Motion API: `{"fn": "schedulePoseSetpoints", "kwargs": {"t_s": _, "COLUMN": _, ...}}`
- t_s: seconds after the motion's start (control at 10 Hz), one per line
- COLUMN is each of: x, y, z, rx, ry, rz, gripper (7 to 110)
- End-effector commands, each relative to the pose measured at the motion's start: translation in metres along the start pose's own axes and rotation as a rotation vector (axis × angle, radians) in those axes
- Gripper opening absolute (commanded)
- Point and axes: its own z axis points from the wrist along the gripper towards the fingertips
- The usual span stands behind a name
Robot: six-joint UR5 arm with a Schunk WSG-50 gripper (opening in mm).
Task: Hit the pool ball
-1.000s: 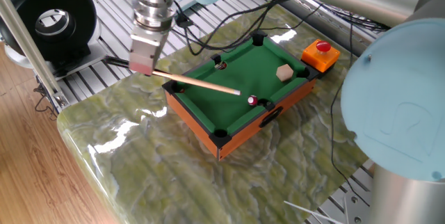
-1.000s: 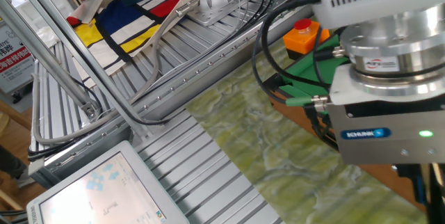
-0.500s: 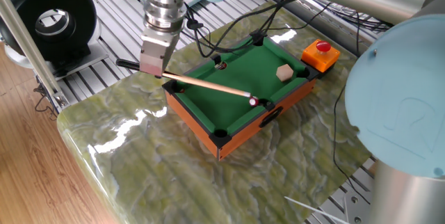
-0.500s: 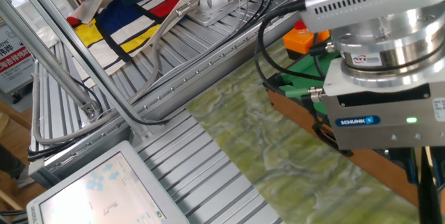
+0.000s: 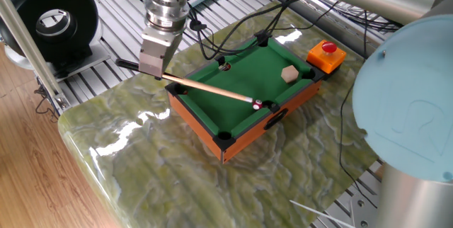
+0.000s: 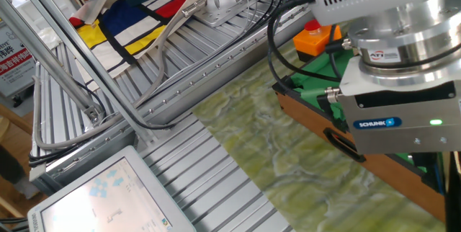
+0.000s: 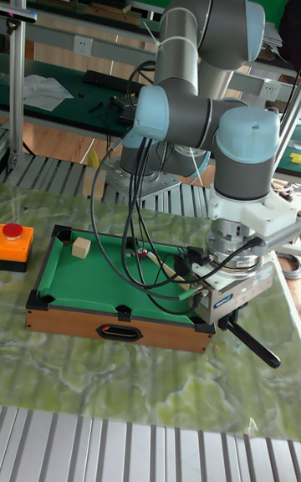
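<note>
The pool ball, tiny, dark red with a white spot, lies on the green felt of the small pool table, close to the near side pocket. My gripper hangs over the table's left end, shut on a wooden cue stick. The cue's pale tip sits right at the ball, touching it or nearly so. In the tall fixed view the gripper holds the cue at the table's right corner, and the ball is only a small red speck.
A tan wooden cube rests on the felt near the far right pocket. A red button on an orange box stands just beyond the pool table. Cables hang from the arm over the felt. The marbled tabletop surrounds it.
The gripper pushed the cue to the right until its tip reached the ball, then eased back slightly to the left. The ball has barely shifted.
</note>
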Motion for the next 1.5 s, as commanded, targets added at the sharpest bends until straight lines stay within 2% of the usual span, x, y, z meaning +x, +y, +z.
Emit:
{"fn": "schedulePoseSetpoints", "kwargs": {"t_s": 0.0, "x": -0.012, "y": 0.010, "z": -0.005, "rx": -0.028, "ry": -0.027, "rz": 0.008, "gripper": 7}}
{"fn": "schedulePoseSetpoints", "kwargs": {"t_s": 0.2, "x": -0.015, "y": 0.014, "z": -0.005, "rx": -0.043, "ry": -0.040, "rz": -0.014, "gripper": 7}}
{"fn": "schedulePoseSetpoints", "kwargs": {"t_s": 0.3, "x": -0.015, "y": 0.022, "z": -0.005, "rx": -0.079, "ry": -0.046, "rz": -0.055, "gripper": 7}}
{"fn": "schedulePoseSetpoints", "kwargs": {"t_s": 0.4, "x": -0.015, "y": 0.025, "z": -0.006, "rx": -0.088, "ry": -0.046, "rz": -0.066, "gripper": 7}}
{"fn": "schedulePoseSetpoints", "kwargs": {"t_s": 0.8, "x": 0.000, "y": 0.015, "z": -0.002, "rx": -0.035, "ry": -0.003, "rz": -0.106, "gripper": 7}}
{"fn": "schedulePoseSetpoints", "kwargs": {"t_s": 1.1, "x": 0.005, "y": 0.014, "z": 0.006, "rx": -0.054, "ry": -0.023, "rz": -0.119, "gripper": 7}}
{"fn": "schedulePoseSetpoints", "kwargs": {"t_s": 1.4, "x": 0.004, "y": 0.015, "z": 0.007, "rx": -0.050, "ry": -0.023, "rz": -0.111, "gripper": 7}}
